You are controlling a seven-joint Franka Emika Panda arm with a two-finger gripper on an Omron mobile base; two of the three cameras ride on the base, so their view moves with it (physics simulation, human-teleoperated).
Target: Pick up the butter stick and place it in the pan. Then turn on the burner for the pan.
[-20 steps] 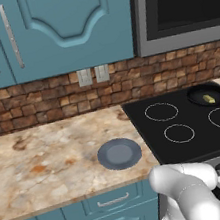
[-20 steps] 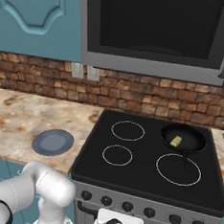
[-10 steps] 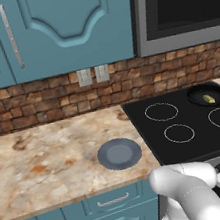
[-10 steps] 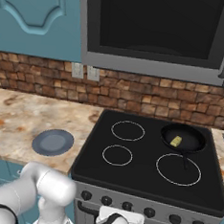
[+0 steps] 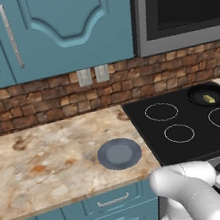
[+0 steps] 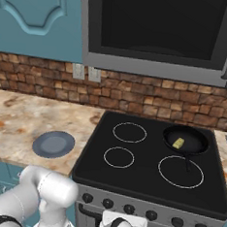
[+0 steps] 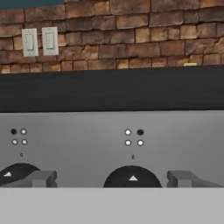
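Since a second ago the arm has sunk a little lower in front of the stove; butter, pan and plate lie where they lay, and the base cameras have not shifted.

The gripper (image 7: 112, 179) sits low at the stove's front panel (image 7: 87, 135), facing it squarely. Jaws spread wide: one fingertip (image 7: 41, 178) to the left, the other to the right of a round black knob (image 7: 132, 177) with a white arrow mark, the knob between them and apparently not touched. A second knob (image 7: 15, 171) shows at the near left edge of the hand view. Above each knob, a four-dot burner diagram.

The butter stick (image 6: 179, 142) lies inside the pan (image 6: 185, 139), a little left of centre. The pan stands on the far right burner of the black cooktop (image 6: 145, 167), its handle pointing toward the near side. In the left base view the pan (image 5: 208, 96) and butter stick (image 5: 209, 98) sit at the far right.

On the marbled worktop (image 5: 45, 163), left of the stove, a blue-grey plate (image 5: 119, 153) lies near the front edge. Brick backsplash (image 6: 136, 95) behind, with two wall switches (image 7: 39, 41).
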